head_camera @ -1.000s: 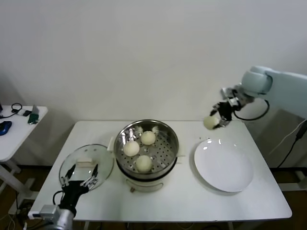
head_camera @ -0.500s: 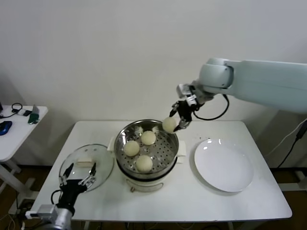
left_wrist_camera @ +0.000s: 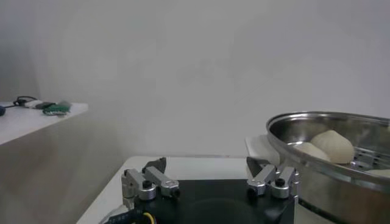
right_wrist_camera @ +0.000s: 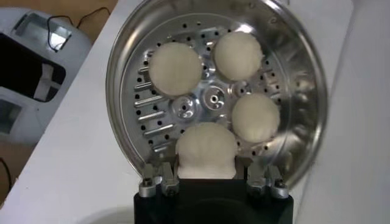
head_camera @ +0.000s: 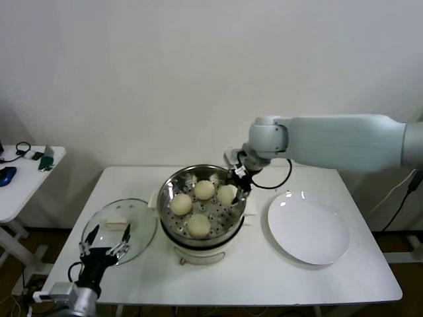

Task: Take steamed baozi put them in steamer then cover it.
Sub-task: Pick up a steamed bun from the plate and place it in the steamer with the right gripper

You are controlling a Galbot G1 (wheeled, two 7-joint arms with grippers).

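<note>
Nearest, left gripper (head_camera: 106, 246) high over the table's front left corner, fingers spread wide, nothing between them; the wrist view shows both fingertips (left_wrist_camera: 152, 181) apart with bare table (head_camera: 264, 277) beyond. Just past it lies the one cover (head_camera: 119, 229), flat on the table, its cream handle (head_camera: 116, 223) uppermost, touching nothing of the gripper as far as can be told.

One steamer (head_camera: 201, 206), beside the cover toward the table's middle, upright on its cream base (head_camera: 198, 252). Baozi count: four in all. Three rest free on the perforated tray: one at the front (head_camera: 198, 225), one at the left (head_camera: 180, 204), one at the back (head_camera: 204, 189). They are round, so no long axis to note.

Fourth baozi (head_camera: 227, 194) is pinched between the right gripper's (head_camera: 232, 191) fingers, inside the steamer's rim on its right side, low over the tray; contact with the tray cannot be told. Right wrist view: that bun (right_wrist_camera: 206, 150) sits directly between the two fingers (right_wrist_camera: 159, 180), the other three fanned out beyond it around the tray's centre boss.

One white plate (head_camera: 308, 228), bare, right of the steamer, well apart from the right gripper.
</note>
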